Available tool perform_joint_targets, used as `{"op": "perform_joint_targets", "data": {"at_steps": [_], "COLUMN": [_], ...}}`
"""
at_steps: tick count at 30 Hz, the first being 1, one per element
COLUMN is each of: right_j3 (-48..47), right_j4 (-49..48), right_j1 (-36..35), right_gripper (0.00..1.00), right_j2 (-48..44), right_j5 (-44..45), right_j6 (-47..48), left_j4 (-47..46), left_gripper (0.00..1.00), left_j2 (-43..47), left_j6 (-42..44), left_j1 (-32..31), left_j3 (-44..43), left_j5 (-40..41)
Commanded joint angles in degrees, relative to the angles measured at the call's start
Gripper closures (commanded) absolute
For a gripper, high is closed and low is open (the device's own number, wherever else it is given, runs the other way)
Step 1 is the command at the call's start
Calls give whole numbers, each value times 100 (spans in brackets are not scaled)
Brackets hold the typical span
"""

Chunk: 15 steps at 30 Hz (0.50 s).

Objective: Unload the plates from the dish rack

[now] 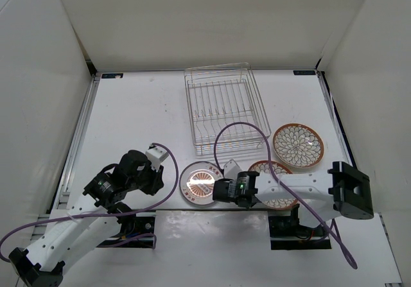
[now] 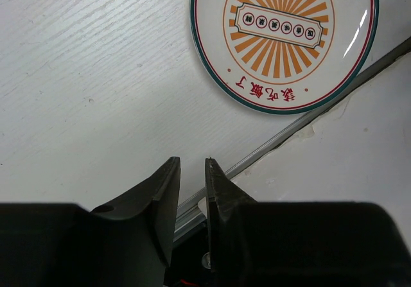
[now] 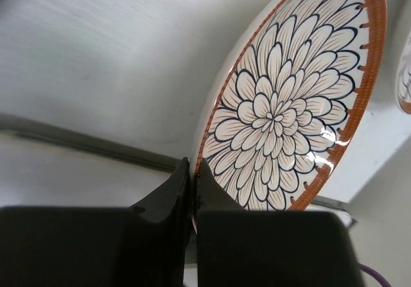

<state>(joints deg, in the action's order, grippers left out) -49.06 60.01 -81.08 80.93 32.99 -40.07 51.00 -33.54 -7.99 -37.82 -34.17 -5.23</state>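
Observation:
The silver wire dish rack [image 1: 221,110] stands at the back centre with no plates in it. One brown-rimmed petal plate [image 1: 298,146] lies flat to its right. The green-rimmed plate [image 1: 200,183] with the orange centre lies flat near the front edge; it also shows in the left wrist view [image 2: 282,36]. My right gripper [image 3: 194,165] is shut on the rim of the second brown-rimmed petal plate [image 3: 289,107], which is tilted. In the top view this plate [image 1: 277,200] is partly hidden under my right arm. My left gripper [image 2: 191,160] is empty, its fingers narrowly apart, just left of the green-rimmed plate.
A metal strip [image 2: 302,123] marks the table's front edge, close under the green-rimmed plate. White walls enclose the table at the left, back and right. A purple cable [image 1: 241,130] loops from my right arm over the rack's front edge.

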Motion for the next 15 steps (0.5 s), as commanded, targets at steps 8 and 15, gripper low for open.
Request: {"op": "perform_joint_targets", "data": {"at_steps": [8, 15], "right_j3": [-1448, -2774], "right_j4": [581, 1995], "right_j1": [-31, -22], "right_gripper": [100, 100], "right_j2": [-1491, -2475], "right_j5": [-224, 864], "right_j6": [202, -44], "left_j4": [-3, -2], "left_gripper": [65, 64], "left_j2": [40, 40], "left_j6": [-27, -27], "left_j1": [29, 29], "left_j3": [-28, -37], "left_j5": [31, 14]}}
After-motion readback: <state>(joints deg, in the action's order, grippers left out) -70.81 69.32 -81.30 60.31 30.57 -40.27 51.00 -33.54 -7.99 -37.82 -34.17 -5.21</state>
